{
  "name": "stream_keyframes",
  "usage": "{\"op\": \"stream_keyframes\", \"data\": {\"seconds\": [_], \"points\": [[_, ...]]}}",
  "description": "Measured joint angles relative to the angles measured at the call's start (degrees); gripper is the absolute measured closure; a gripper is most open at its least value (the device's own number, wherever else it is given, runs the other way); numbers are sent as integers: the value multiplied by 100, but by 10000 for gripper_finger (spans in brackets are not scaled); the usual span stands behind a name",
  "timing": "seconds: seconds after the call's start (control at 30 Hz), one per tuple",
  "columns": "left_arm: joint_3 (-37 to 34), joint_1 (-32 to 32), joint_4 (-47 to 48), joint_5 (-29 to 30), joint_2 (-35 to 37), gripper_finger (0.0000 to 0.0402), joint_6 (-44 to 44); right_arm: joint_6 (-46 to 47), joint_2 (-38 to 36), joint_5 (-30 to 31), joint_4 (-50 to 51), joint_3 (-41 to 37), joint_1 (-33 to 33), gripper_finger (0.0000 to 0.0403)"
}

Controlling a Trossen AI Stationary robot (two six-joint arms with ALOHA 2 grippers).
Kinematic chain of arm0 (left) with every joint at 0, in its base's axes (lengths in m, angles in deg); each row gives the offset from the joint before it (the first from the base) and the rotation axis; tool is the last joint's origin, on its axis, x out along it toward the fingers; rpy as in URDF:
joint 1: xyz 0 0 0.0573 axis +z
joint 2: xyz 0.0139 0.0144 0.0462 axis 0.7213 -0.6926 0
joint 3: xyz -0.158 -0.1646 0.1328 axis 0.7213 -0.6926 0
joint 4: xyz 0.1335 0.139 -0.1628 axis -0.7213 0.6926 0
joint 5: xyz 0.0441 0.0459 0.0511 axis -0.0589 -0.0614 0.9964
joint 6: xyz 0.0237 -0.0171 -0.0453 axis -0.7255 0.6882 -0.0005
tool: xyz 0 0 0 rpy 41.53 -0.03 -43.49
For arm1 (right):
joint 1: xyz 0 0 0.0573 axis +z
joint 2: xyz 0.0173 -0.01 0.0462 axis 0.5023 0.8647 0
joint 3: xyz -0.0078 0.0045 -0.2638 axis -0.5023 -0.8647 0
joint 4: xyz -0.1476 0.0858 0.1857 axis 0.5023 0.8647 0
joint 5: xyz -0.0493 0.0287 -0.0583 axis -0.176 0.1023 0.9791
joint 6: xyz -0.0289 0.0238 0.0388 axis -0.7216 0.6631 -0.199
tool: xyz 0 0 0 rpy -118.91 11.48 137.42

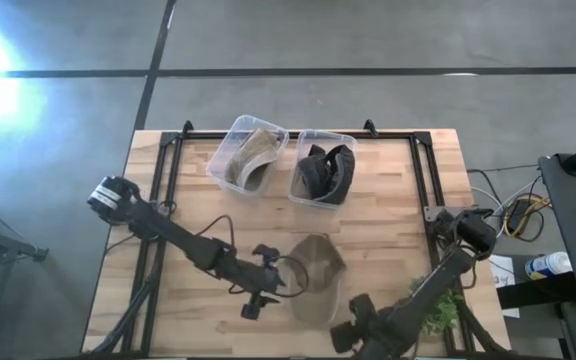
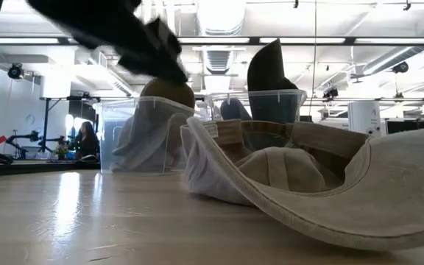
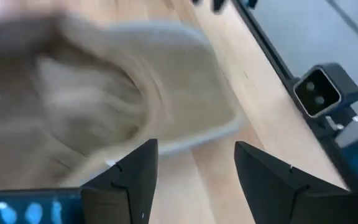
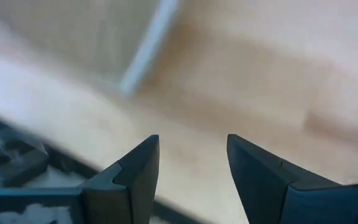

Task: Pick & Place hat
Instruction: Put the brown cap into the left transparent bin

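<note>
Hat (image 1: 316, 278) lies loose, lower centre of the high view, crown down, tan, soft, brim curling toward the low camera. Not yet grasped or placed, I judge; two bins (image 1: 247, 155) above already hold caps. My left gripper (image 1: 268, 283) sits just left of it, fingers spread, empty. Right gripper (image 1: 353, 328) waits lower right, also spread.

The dark left end effector (image 1: 268, 283) is held low over the middle of the bench, its arm stretched in from the left, fingers (image 3: 132, 177) parted. The dark right end effector (image 1: 353, 325) is kept at the near edge, fingers (image 4: 135, 171) spread.
</note>
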Motion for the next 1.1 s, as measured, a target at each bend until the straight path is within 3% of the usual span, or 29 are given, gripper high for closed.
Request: {"op": "stream_keyframes", "data": {"seconds": [0.2,0.37,0.6,0.7,0.83,1.1], "points": [[-2,296,-633,549,-36,195,-1536,-185,0,-150,-1021,0,182,220],[-8,840,-881,338,-627,195,-1672,-869,0,-61,-2266,0,116,220],[-11,1115,-360,287,-1249,195,-1457,-186,0,8,-1487,2,90,220],[-6,1086,245,269,-1220,195,-757,315,2,253,-1059,0,93,220],[-117,957,613,166,-1079,195,893,420,2,574,-1137,-1,6,220],[-181,476,-163,361,-1049,195,3769,-150,3,857,-1407,-3,-297,220]]}}
